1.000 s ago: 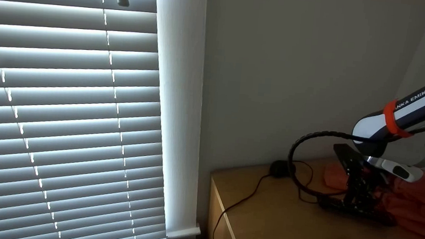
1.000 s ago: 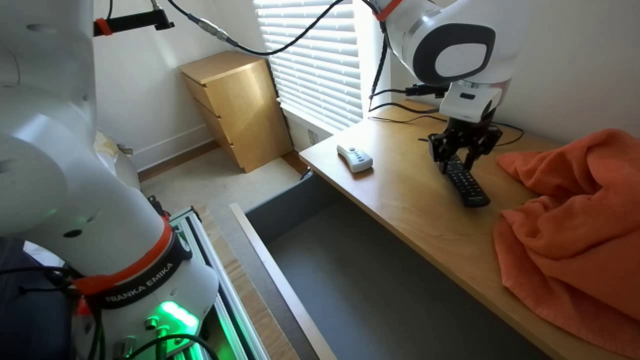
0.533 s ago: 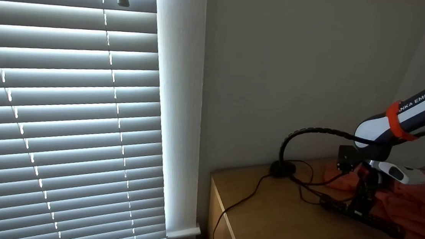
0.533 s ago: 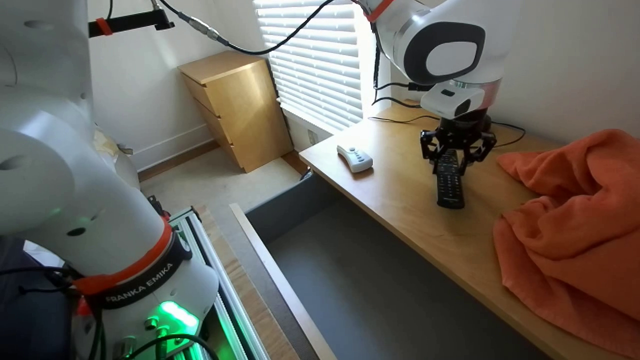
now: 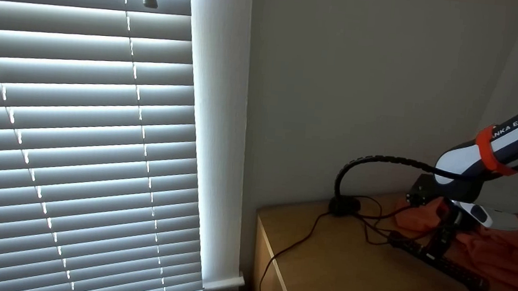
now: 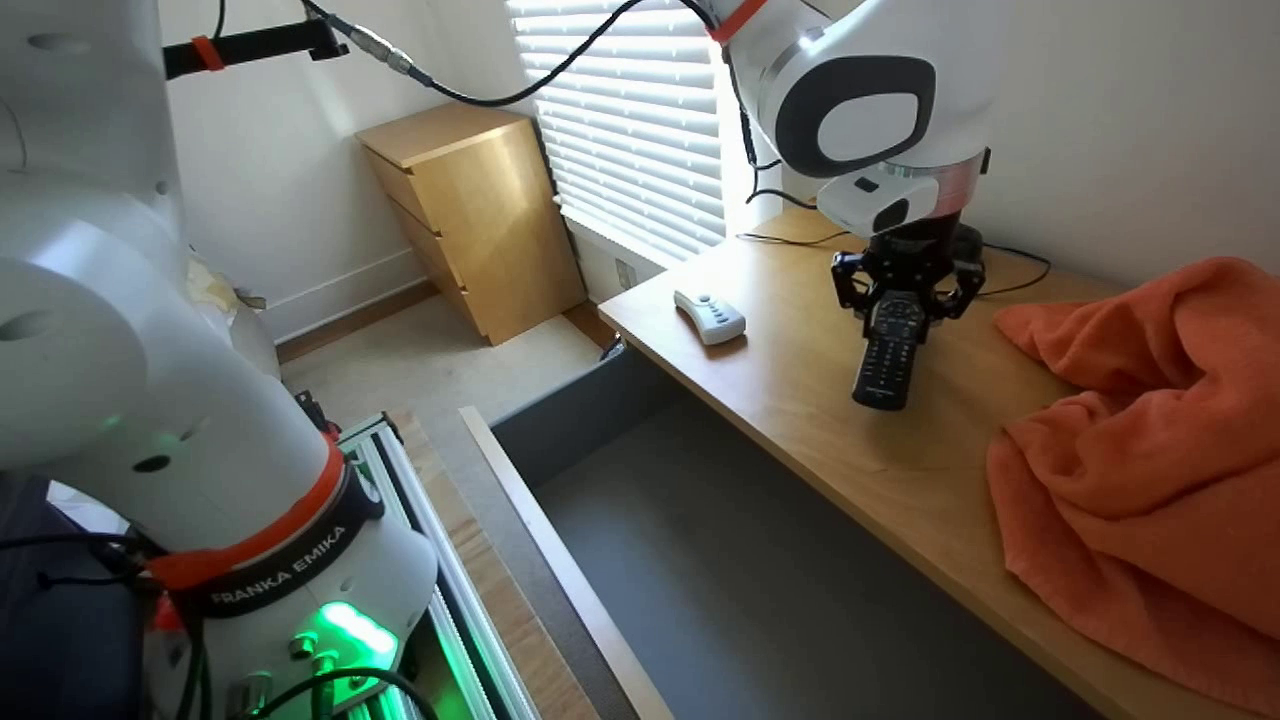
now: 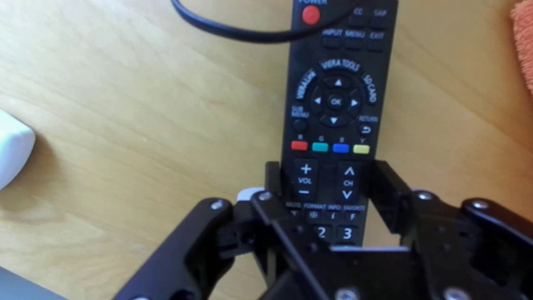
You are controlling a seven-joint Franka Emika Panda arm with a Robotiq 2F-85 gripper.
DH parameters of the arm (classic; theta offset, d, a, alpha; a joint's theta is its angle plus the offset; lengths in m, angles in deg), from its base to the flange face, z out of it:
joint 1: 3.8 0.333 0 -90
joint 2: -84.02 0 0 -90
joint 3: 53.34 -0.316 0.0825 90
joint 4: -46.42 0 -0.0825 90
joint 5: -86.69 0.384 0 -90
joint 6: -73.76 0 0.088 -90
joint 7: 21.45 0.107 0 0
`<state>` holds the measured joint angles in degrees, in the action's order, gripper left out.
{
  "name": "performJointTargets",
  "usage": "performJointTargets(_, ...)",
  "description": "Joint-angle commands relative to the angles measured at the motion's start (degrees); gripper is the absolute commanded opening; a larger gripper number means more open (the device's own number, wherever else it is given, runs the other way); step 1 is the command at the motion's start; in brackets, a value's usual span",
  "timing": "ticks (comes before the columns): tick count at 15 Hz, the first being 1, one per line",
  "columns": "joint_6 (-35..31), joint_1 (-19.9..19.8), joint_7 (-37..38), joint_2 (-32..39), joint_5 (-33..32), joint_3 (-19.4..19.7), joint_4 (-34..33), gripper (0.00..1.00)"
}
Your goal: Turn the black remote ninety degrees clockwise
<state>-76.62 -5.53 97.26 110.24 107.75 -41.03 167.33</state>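
Observation:
The black remote (image 6: 887, 365) is slim, with pale-marked buttons. In an exterior view its far end is between my gripper's fingers (image 6: 896, 328) and its near end points toward the drawer side. The remote (image 5: 461, 273) also shows edge-on in an exterior view, with the gripper (image 5: 437, 250) over its middle. In the wrist view the fingers (image 7: 327, 181) press on both long sides of the remote (image 7: 335, 104), beside the volume and channel keys. The gripper is shut on it. Its lower part is hidden behind the gripper. I cannot tell if it is lifted off the wood.
A white controller (image 6: 711, 317) lies near the table's front corner. An orange cloth (image 6: 1150, 460) lies at the right. A round black puck (image 5: 343, 206) with a thin cable is by the wall. An open grey drawer (image 6: 720, 540) is below the table edge.
The gripper has turned with the remote in its grip. In an exterior view the remote's near end has swung left, clockwise. The wrist has also shifted a little left there.

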Motion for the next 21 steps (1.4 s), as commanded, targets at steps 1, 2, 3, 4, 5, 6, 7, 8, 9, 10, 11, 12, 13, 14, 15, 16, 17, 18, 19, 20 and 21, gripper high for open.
performJointTargets(1,-3.33,0.22,4.29,-1.13,-0.39,0.05,2.67,0.31)
performJointTargets(2,-4.09,1.03,6.38,-0.76,-1.73,1.13,2.89,0.31)
performJointTargets(3,-4.15,1.53,8.52,-0.3,-2.86,2.12,2.79,0.31)
performJointTargets(4,-4.11,1.99,10.63,-0.23,-3.73,2.92,2.9,0.31)
performJointTargets(5,-3.08,1.89,11.86,-0.21,-4.2,3.08,2.53,0.31)
performJointTargets(6,-2.94,1.79,12.76,-0.27,-4.72,3.1,2.41,0.31)
performJointTargets(7,-2.59,-0.11,9.89,0.34,-3.83,1.14,1.41,0.31)
performJointTargets(8,-2.59,-0.2,10.14,0.35,-4.01,1.15,1.38,0.56)
performJointTargets(9,-2.58,-0.29,10.09,0.36,-3.98,1.05,1.34,0.56)
performJointTargets(10,-2.58,-0.31,10.08,0.36,-3.97,0.97,1.33,0.56)
performJointTargets(11,-2.58,-0.3,10.08,0.37,-3.96,0.92,1.32,0.56)
performJointTargets(12,-2.58,-0.3,10.07,0.37,-3.95,0.9,1.32,0.31)
performJointTargets(13,-1.69,-0.04,11.81,0.3,-3.41,1.09,1.23,0.31)
performJointTargets(14,-1.7,1.04,15.61,0.63,-3.49,2.26,1.07,0.31)
performJointTargets(15,-1.61,1.46,18.37,0.67,-3.4,2.57,1.18,0.31)
performJointTargets(16,-1.64,2.04,21.75,0.81,-3.68,2.99,1.22,0.31)
performJointTargets(17,-2.33,2.09,23.77,0.93,-3.54,2.7,1.35,0.31)
performJointTargets(18,-2.31,2.02,25.6,1.04,-3.47,2.38,1.26,0.31)
performJointTargets(19,-2.67,2.0,26.98,1.14,-3.46,1.99,1.25,0.31)
performJointTargets(20,-2.45,2.05,28.33,1.43,-3.67,1.78,1.0,0.31)
performJointTargets(21,-2.84,1.97,28.98,1.58,-3.72,1.43,1.01,0.31)
